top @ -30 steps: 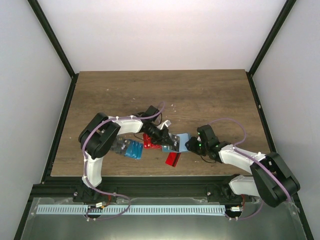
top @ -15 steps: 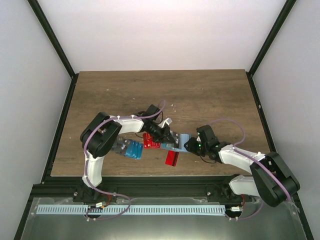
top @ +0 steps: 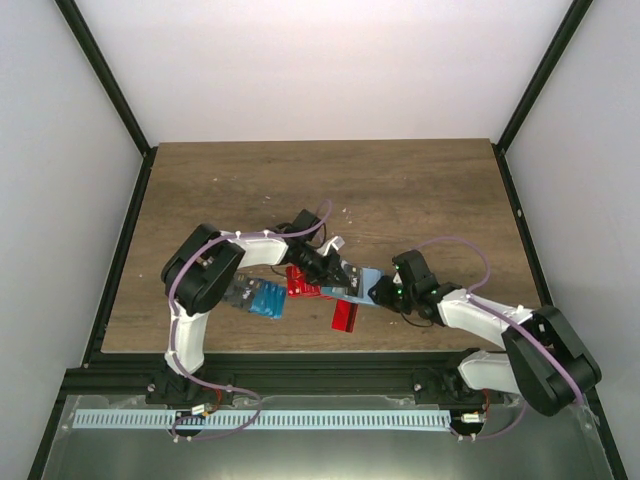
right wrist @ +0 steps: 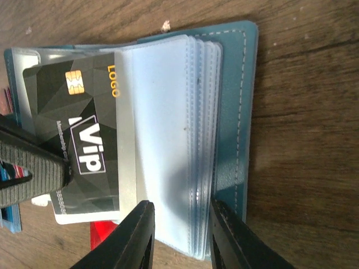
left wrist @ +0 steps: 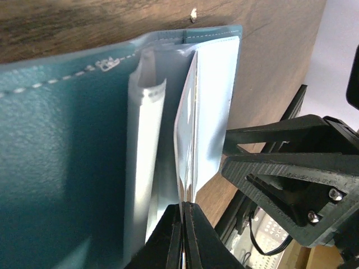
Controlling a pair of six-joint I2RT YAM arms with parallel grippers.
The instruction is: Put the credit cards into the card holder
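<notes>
The teal card holder [top: 366,278] lies open on the table, its clear sleeves [right wrist: 162,112] fanned over the teal cover [right wrist: 233,112]. My left gripper [top: 340,274] is shut on a dark VIP card [right wrist: 73,123] with a gold chip. The card's far end lies among the sleeves at the holder's left side, and it shows edge-on in the left wrist view [left wrist: 188,112]. My right gripper [top: 380,290] is open, its fingers [right wrist: 140,230] straddling the near edge of the sleeve stack. Red cards [top: 298,283], a single red card [top: 346,317] and blue cards [top: 268,298] lie nearby.
Dark patterned cards [top: 238,292] lie beside the blue ones, under the left arm's elbow. The table's front edge [top: 330,352] runs just below the red card. The two grippers are close together over the holder; the right one shows in the left wrist view [left wrist: 291,168].
My left gripper has shifted slightly right and up with the dark card, closer to the holder. The right gripper has barely moved.
</notes>
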